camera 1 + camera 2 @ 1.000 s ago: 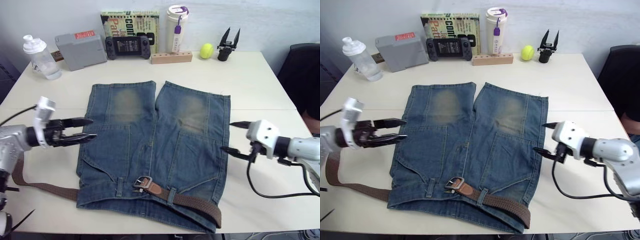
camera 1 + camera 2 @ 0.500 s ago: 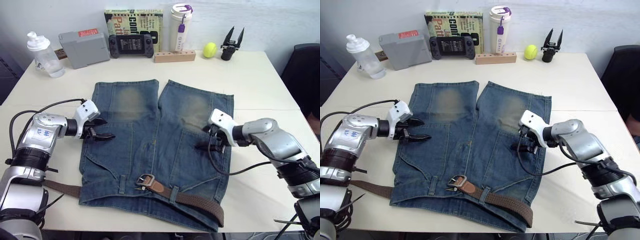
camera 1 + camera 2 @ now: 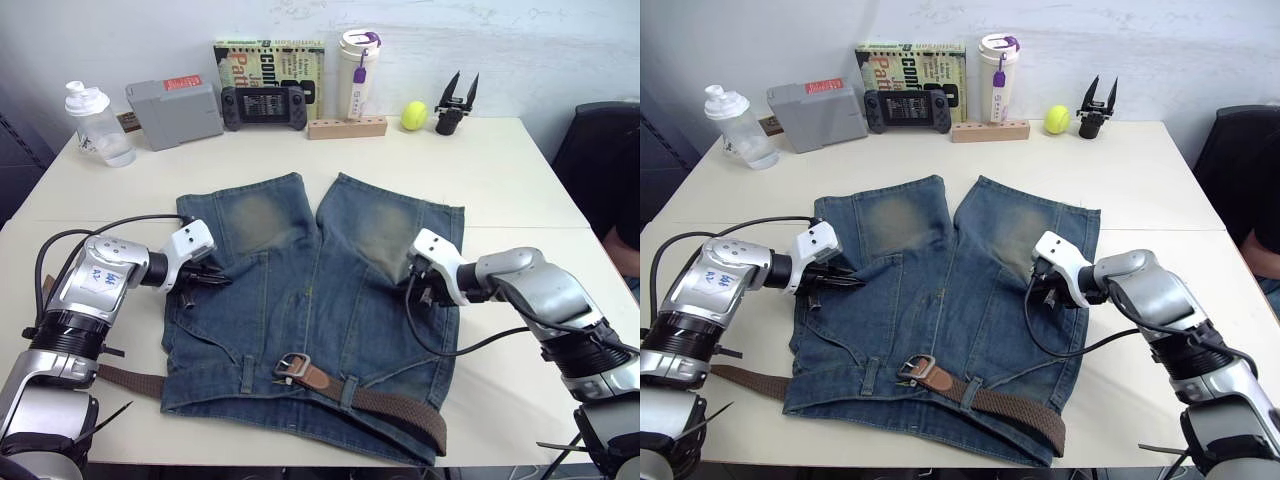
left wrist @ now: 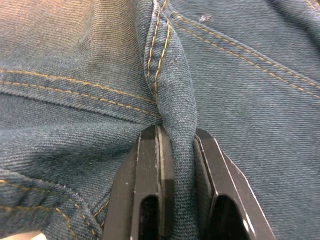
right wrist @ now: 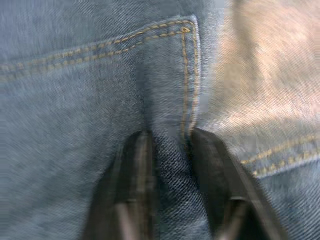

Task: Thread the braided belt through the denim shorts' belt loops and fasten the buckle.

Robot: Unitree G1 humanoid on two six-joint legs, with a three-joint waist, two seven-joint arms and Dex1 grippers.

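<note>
Left wrist view puts my left gripper point(image 4: 176, 150) hard on the denim shorts point(image 3: 310, 300): its two black fingers point(image 4: 150, 165) have closed on a raised fold of fabric along a stitched seam, so I read it as clamped on the shorts. My right gripper point(image 5: 167, 150) shows much the same in its own wrist view, fingers pressed in on either side of a ridge of denim beside a pocket corner, and I judge it clamped too, though the blur leaves a little doubt.

A second ago both arms hung out to the sides with fingers apart, clear of the cloth. Half a second ago they had come in over the legs of the shorts. Now each pinches denim, one on each outer side.

Nearest me, the braided belt point(image 3: 400, 410) already runs through the right front belt loop, but the left front loop is still empty. Its buckle point(image 3: 289, 364) lies on the front, leather tab beside it, and the loose end trails off the left side across the table point(image 3: 520, 170). The buckle looks unfastened.

My guess is that I am taking hold to shift or straighten the shorts, not yet working the belt itself, so fastening is still ahead. If I pull, the loose tail could slide back out of a loop.

Farther back stand a bottle point(image 3: 95, 125), a grey box point(image 3: 175, 100), a game controller point(image 3: 262, 103), a tumbler point(image 3: 357, 60) and a tennis ball point(image 3: 414, 115).
</note>
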